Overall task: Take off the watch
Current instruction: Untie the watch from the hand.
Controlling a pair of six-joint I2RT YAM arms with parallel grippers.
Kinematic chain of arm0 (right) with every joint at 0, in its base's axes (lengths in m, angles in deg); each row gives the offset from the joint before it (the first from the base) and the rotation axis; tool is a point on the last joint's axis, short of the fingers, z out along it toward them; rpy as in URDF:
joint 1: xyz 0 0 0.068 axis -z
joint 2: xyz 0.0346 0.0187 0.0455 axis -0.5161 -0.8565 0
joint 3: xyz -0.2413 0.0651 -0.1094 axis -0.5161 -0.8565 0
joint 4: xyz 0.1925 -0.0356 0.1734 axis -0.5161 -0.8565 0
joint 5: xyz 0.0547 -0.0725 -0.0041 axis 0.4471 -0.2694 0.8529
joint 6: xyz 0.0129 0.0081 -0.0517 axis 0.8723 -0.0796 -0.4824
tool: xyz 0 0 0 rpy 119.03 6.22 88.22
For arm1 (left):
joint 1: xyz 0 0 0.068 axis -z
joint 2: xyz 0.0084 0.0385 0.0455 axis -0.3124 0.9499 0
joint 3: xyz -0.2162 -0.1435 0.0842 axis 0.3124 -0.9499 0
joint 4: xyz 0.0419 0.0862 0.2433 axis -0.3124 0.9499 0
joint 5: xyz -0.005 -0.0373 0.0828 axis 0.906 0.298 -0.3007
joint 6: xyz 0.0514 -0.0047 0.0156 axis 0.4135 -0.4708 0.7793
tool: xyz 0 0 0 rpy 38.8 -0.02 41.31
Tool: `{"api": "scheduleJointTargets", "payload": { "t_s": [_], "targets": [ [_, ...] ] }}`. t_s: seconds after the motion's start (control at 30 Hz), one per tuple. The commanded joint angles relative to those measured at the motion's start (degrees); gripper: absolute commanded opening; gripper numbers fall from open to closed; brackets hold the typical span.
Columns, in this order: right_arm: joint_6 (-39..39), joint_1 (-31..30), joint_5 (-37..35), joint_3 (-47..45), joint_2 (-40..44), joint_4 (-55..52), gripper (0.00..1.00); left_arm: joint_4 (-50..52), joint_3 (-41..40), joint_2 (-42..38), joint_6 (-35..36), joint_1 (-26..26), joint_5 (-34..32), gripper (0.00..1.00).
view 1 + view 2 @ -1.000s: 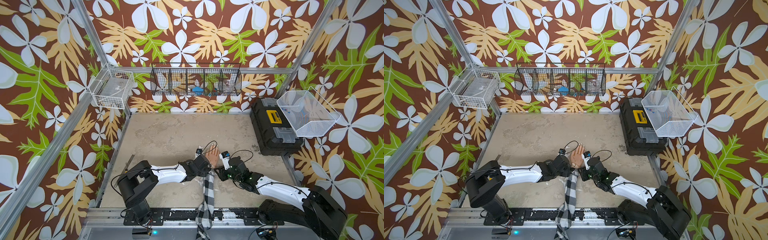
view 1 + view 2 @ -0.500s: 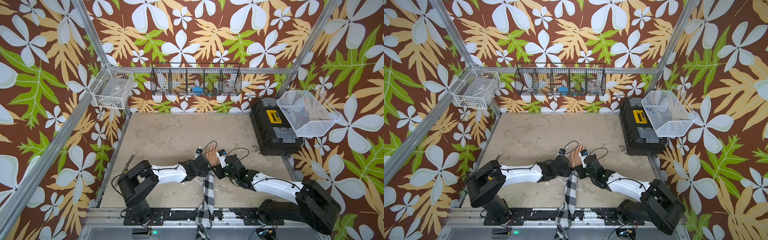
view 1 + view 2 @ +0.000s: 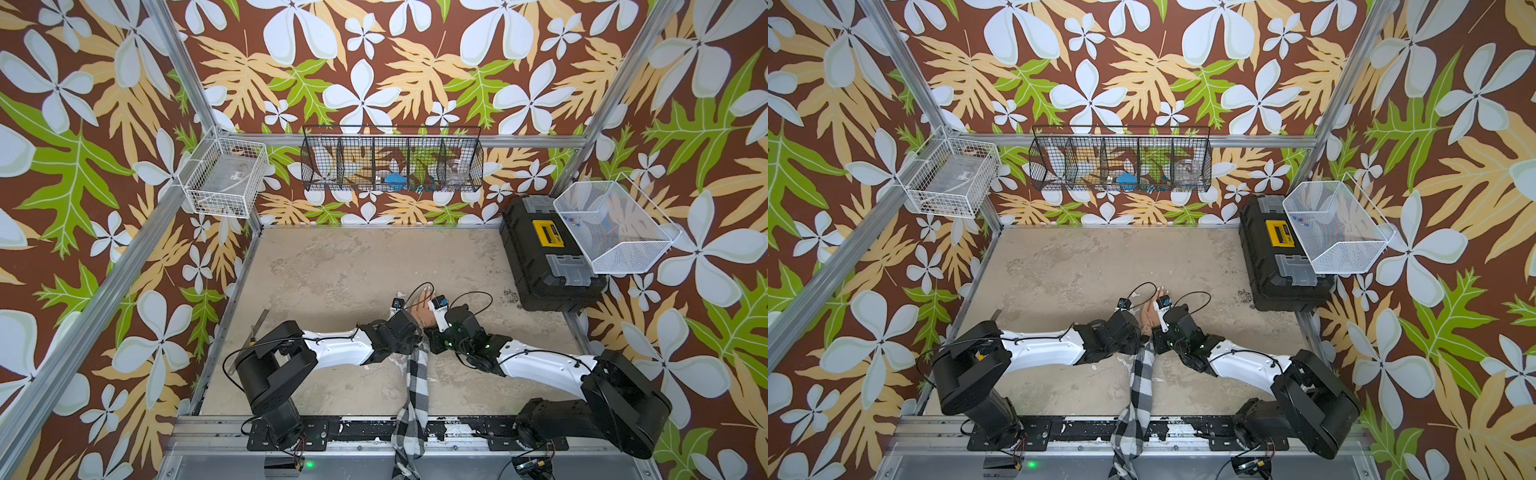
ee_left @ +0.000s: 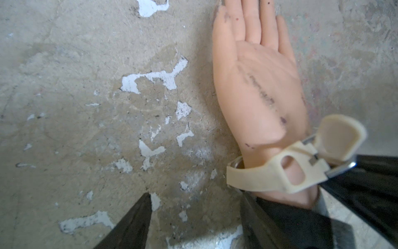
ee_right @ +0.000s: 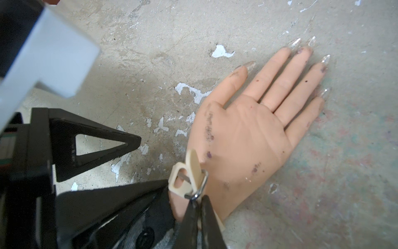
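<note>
In both top views your arms meet over the mannequin hand (image 3: 423, 305), which lies palm up on the counter (image 3: 353, 266). The left gripper (image 3: 415, 329) and right gripper (image 3: 1155, 332) crowd the wrist, so you cannot read the strap from here.

In the left wrist view, the watch (image 4: 269, 176) circles the wrist just ahead of your left fingers (image 4: 137, 215). They stand apart and grip nothing. One is over bare counter, the other lies along the forearm right behind the strap. The watch face is hidden.

In the right wrist view, your right fingers (image 5: 207, 217) are pinched together on the metal buckle (image 5: 200, 187) at their tips. The strap's loose end (image 5: 192, 163) stands up free just past them, beside the heel of the palm.

You look to be early to midway. The tail seems to be out of its keeper, but you cannot tell whether the pin has cleared its hole. You have yet to open the buckle, draw the strap through and lift the watch off the wrist.
</note>
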Motion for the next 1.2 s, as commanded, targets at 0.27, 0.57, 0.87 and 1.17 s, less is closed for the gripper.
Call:
{"api": "scheduleJointTargets", "payload": {
  "t_s": [0.27,0.57,0.87,1.17],
  "targets": [
    [-0.2,-0.1,-0.4,-1.1,1.4,-0.3,0.0,-0.5,-0.1,-0.6,0.0,-0.1,0.0,0.67],
    [0.3,-0.1,-1.9,-0.1,7.7,-4.4,0.0,-0.4,-0.1,-1.5,0.0,-0.1,-0.1,0.67],
    [-0.3,-0.1,-1.9,2.8,9.3,-6.7,0.0,-0.1,0.0,-3.7,0.1,-1.0,-0.3,0.67],
    [0.0,-0.1,-1.5,1.6,6.1,-4.9,0.0,-5.2,-0.9,-8.0,0.9,-1.0,5.2,0.68]
  ]
}}
